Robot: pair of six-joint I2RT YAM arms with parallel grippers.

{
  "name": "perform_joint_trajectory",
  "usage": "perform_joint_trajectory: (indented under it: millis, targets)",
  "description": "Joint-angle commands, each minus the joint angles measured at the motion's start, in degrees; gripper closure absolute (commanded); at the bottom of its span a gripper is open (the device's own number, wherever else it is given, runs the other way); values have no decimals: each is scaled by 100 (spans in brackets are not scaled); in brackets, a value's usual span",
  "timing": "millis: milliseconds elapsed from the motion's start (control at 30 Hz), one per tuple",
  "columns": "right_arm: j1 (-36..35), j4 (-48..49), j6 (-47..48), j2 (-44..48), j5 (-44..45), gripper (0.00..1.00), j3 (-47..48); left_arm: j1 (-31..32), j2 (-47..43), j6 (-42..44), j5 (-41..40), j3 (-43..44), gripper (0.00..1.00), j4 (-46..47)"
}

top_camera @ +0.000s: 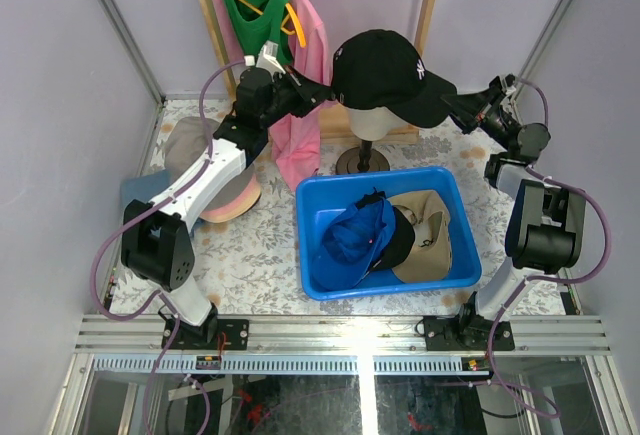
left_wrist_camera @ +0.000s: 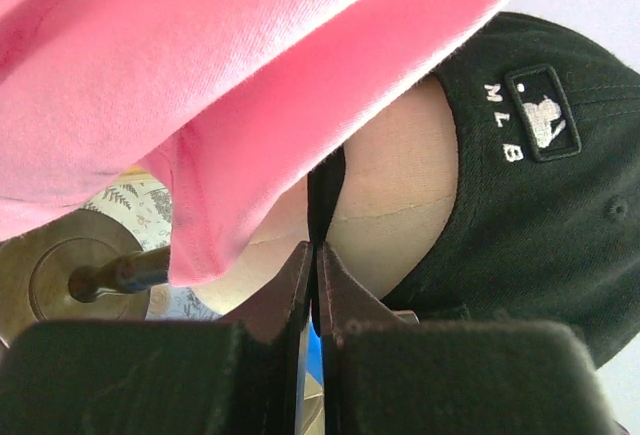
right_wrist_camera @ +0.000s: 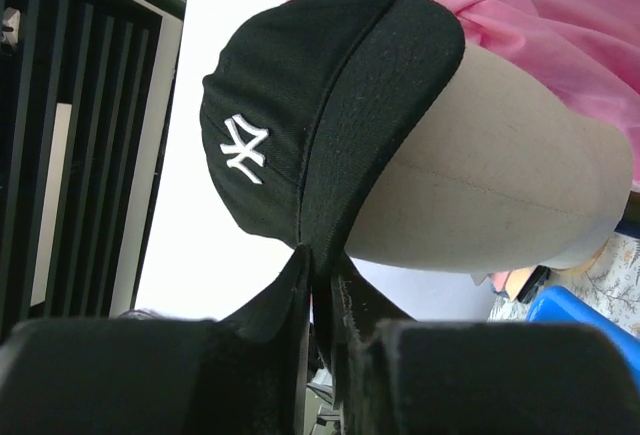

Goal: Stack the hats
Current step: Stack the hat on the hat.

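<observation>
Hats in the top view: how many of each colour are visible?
Black: 2, logo cap and black hat in the bin
Blue cap: 1
Khaki hat: 1
Pink hat: 1
Grey-taupe hat: 1
Total: 6
A bluish patch at the far left is unclear, not counted.

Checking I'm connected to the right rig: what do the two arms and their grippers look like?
Both arms have boxy black joint housings and white link shells; the left arm shows more white than the right arm. A purple-grey cable loops along each. The left gripper and right gripper are black with tapered fingers. No markings visible.
</observation>
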State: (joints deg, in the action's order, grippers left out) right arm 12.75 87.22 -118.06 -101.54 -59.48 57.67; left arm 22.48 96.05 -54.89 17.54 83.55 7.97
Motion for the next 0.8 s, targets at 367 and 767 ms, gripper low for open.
perform_joint_trajectory:
  millis: [367, 767]
  targets:
    - [170, -401, 378, 94, -98, 63, 216, -112, 118, -178, 82, 144, 86, 120]
    - [159, -646, 600, 371, -99, 71, 28, -346, 64, -331, 144, 166, 78, 221]
